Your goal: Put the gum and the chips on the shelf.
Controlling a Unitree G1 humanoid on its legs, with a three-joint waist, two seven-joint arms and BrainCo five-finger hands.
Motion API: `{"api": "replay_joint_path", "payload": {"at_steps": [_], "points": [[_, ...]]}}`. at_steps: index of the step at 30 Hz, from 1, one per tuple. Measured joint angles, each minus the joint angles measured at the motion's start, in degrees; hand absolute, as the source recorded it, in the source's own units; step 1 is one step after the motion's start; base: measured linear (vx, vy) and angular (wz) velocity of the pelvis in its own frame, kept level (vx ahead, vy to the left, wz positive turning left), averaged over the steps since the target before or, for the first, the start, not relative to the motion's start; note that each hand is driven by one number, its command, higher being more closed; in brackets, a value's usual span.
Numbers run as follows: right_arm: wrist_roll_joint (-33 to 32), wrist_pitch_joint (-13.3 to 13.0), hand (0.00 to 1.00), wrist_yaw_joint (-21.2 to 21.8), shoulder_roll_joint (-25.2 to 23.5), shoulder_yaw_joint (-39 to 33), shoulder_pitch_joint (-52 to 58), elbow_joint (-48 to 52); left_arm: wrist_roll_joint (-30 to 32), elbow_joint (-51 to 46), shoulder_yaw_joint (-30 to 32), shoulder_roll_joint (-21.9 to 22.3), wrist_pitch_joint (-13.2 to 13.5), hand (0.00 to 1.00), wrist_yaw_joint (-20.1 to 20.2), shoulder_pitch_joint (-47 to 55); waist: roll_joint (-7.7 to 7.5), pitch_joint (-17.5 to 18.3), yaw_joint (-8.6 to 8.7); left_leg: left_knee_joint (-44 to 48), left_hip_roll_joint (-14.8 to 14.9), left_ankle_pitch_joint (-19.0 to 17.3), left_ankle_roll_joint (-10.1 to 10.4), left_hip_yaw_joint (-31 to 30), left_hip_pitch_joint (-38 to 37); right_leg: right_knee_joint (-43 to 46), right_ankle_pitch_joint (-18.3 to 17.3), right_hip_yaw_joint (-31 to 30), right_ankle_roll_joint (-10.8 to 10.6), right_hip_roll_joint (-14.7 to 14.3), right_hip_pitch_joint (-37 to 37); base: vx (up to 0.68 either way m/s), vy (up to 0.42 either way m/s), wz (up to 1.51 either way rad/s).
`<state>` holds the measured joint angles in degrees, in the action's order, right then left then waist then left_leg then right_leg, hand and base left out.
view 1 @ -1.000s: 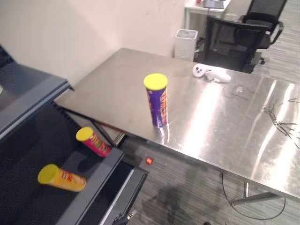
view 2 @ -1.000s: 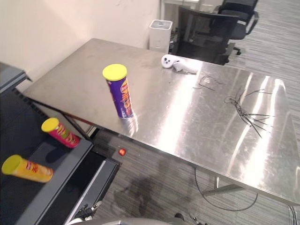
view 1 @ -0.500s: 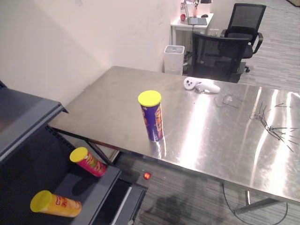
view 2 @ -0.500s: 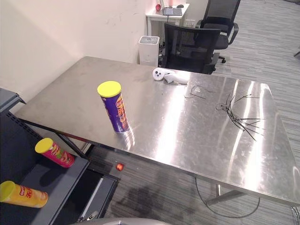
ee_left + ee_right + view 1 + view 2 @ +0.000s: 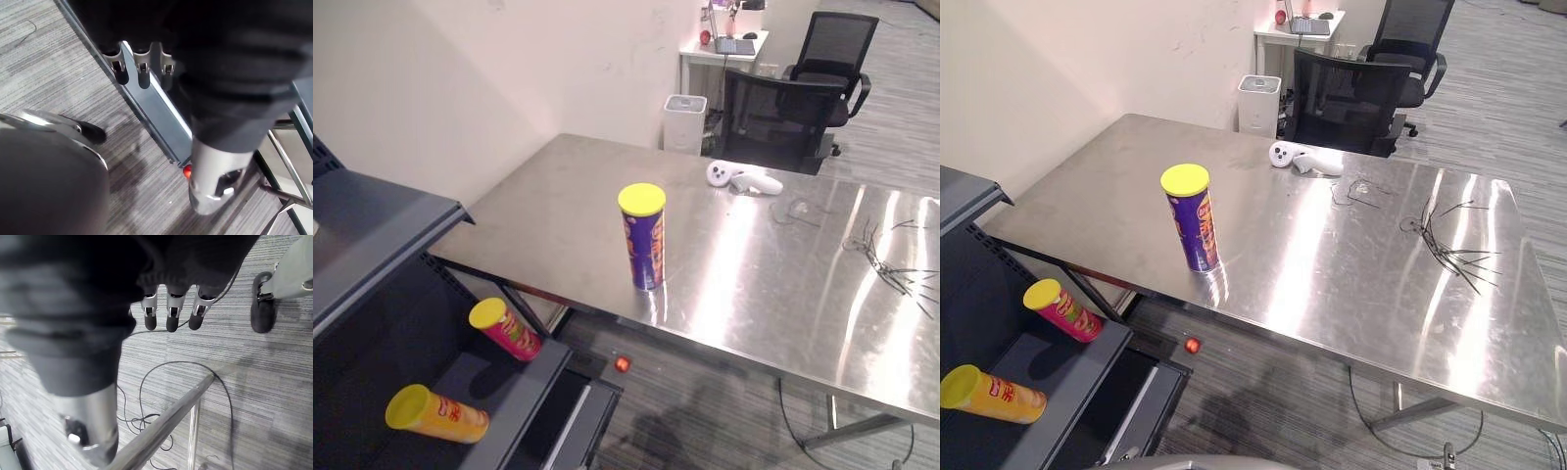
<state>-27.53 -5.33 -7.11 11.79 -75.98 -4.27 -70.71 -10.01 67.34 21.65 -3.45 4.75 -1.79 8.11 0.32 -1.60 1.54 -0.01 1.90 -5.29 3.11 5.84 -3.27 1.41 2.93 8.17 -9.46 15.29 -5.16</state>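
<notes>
Chips: purple can (image 5: 643, 238), yellow lid, upright on the steel tabletop (image 5: 773, 264) near its front edge, untouched; pink can (image 5: 505, 328) and yellow can (image 5: 436, 414) stand upright on the shelf (image 5: 514, 392) at the robot's left; white controller (image 5: 744, 179) at the far edge; small red thing (image 5: 623, 364) on the carpet (image 5: 705, 401) below. Left wrist view: left hand (image 5: 143, 68) released, fingers straight, empty, beside the shelf's grey rail, red thing close by; right wrist view: right hand (image 5: 168, 313) likewise slack and empty above carpet.
</notes>
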Motion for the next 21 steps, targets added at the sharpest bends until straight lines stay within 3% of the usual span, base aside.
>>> {"api": "replay_joint_path", "payload": {"at_steps": [6, 9, 12, 15, 17, 21], "points": [[0.0, 0.1, 0.0, 0.1, -0.8, 0.6, -0.1, -0.9, 0.0, 0.1, -1.0, -0.1, -0.1, 0.0, 0.0, 0.2, -0.37, -0.2, -0.11, -4.9, -0.3, 3.4, 0.2, -0.5, -0.9, -1.3, -1.8, 1.3, 1.0, -0.1, 0.0, -0.09, -0.079, 0.02], [0.0, 0.2, 0.0, 0.1, -3.0, 1.8, 0.0, -1.2, 0.1, 0.1, -1.0, -1.2, -0.1, 0.0, 0.0, 0.2, -2.23, -0.3, -0.07, -5.8, -1.0, 4.0, 1.1, -0.4, -0.9, -1.3, -7.4, 1.9, 0.4, 0.8, 0.1, -0.13, -0.131, -0.03], [0.0, 0.3, 0.0, 0.1, -3.2, 2.2, 1.5, -1.0, 0.1, 0.6, -1.0, -0.9, -0.4, 0.0, 0.0, 0.1, -1.47, 0.2, 0.07, -5.8, 0.5, 4.9, 1.9, -1.2, -0.8, -0.8, -8.0, 2.4, -0.5, -0.7, 0.7, -0.06, -0.126, 0.07], [-0.7, 0.1, 0.0, 0.1, -2.8, 1.6, 1.8, -1.9, 0.1, 0.6, -0.9, -1.2, -0.4, 0.0, 0.0, 0.6, -1.95, 0.6, 0.38, -5.8, 1.6, 5.4, 2.3, -1.6, 0.0, -0.6, -8.0, 2.9, -0.4, -1.9, 0.8, -0.01, -0.09, 0.09], [-2.3, 0.0, 0.0, 0.0, -2.4, -2.3, 1.0, -2.2, 0.1, 0.5, -0.4, -1.6, -0.4, 0.0, 0.0, 0.8, -2.82, 1.0, 1.36, -5.8, 2.0, 5.6, 2.5, -2.0, 0.2, -0.5, -7.7, 3.5, -0.8, -2.2, 0.9, 0.03, -0.047, 0.12], [-4.7, 0.0, 0.0, -0.8, 0.1, -11.6, -0.5, -2.2, 0.1, 0.5, 1.2, -1.8, -0.4, 0.0, -0.1, 1.1, -3.79, 1.7, 1.7, -5.5, 1.8, 5.6, 2.5, -1.6, 0.2, -0.3, -7.6, 2.9, -0.6, -2.1, 0.9, 0.05, 0.003, -0.01]]}}
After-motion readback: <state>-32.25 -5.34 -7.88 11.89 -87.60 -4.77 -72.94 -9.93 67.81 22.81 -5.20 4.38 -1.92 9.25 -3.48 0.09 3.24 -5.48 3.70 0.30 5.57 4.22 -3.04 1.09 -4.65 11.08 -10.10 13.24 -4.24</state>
